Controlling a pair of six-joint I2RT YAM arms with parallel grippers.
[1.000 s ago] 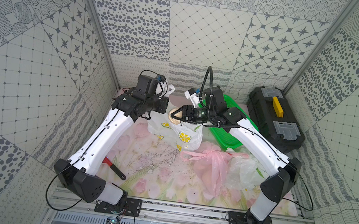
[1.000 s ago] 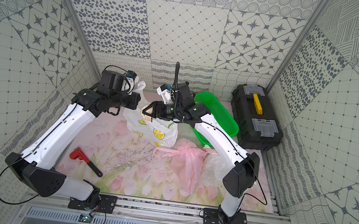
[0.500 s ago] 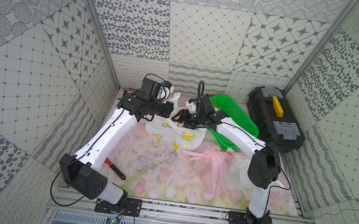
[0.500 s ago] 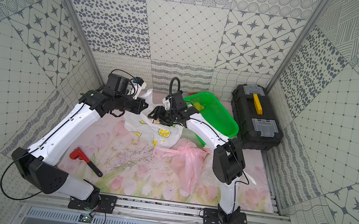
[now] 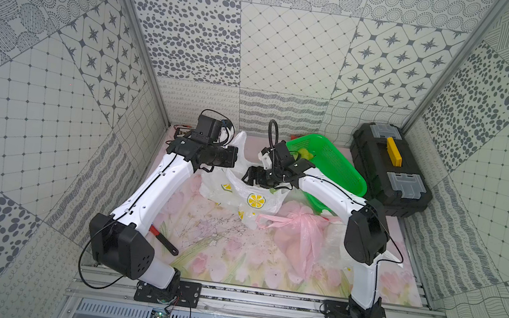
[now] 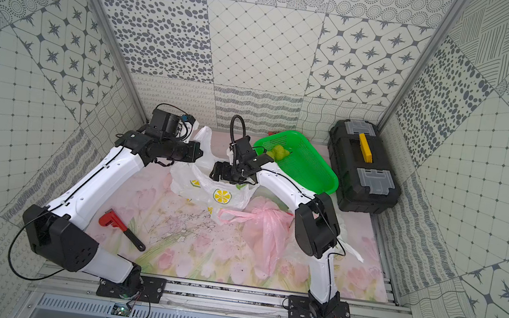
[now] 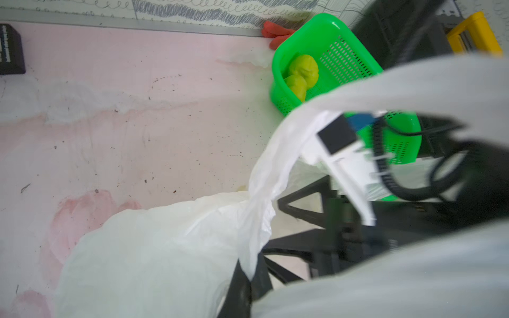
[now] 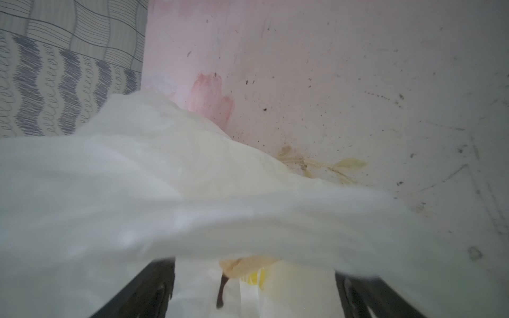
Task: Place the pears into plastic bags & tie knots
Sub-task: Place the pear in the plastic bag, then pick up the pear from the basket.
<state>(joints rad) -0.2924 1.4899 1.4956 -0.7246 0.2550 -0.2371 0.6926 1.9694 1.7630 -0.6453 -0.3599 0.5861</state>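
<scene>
Two lumpy green pears [image 5: 306,155] sit in the green mesh plastic basket [image 5: 342,169], about 2 o'clock from the right gripper [image 5: 249,178] in a top view, so that arm's closer. Its jaws gape empty over the white lemon-print plastic bag [image 5: 254,198]; left gripper [image 5: 233,161] is clamped on the bag's handle.

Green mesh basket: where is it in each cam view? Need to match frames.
Top view: green basket, far right, beside the black toolbox.
Top view: same place, beside the toolbox.
Left wrist: in view, green pears inside, partly behind the white lemon-print bag.
Right wrist: not in it.
Shared landmark: white lemon-print bag, in all four.
</scene>
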